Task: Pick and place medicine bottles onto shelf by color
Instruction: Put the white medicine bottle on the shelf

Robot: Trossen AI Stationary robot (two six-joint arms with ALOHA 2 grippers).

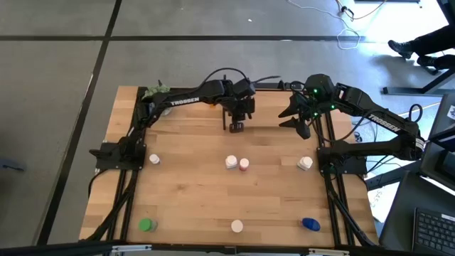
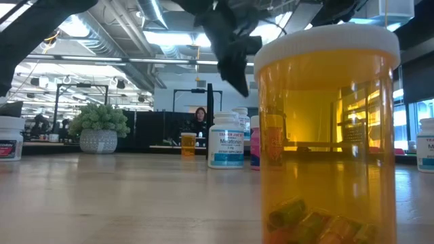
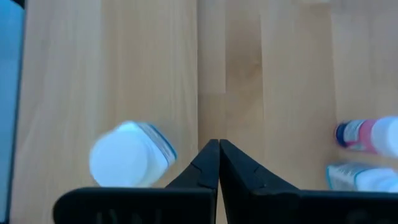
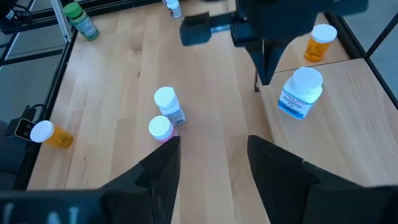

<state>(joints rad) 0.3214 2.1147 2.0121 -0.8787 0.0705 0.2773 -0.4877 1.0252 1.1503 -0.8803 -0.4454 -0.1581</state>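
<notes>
My left gripper (image 1: 236,126) is shut and empty, pointing down over the light wood shelf (image 4: 348,112) at the table's far edge. It is beside a white bottle with a blue label (image 3: 130,162) that stands upright on the shelf (image 4: 301,93). An orange white-capped bottle (image 4: 317,40) also stands on the shelf. My right gripper (image 4: 211,162) is open and empty, above the far right of the table (image 1: 298,117). A white bottle (image 1: 231,162) and a pink bottle (image 1: 244,164) stand together mid-table.
More bottles stand on the table: white (image 1: 154,159) at left, white (image 1: 305,163) at right, green (image 1: 146,225) near left, blue (image 1: 310,225) near right, and orange with a white cap (image 1: 237,226) at the near edge. A green plant (image 2: 98,125) stands at the far left.
</notes>
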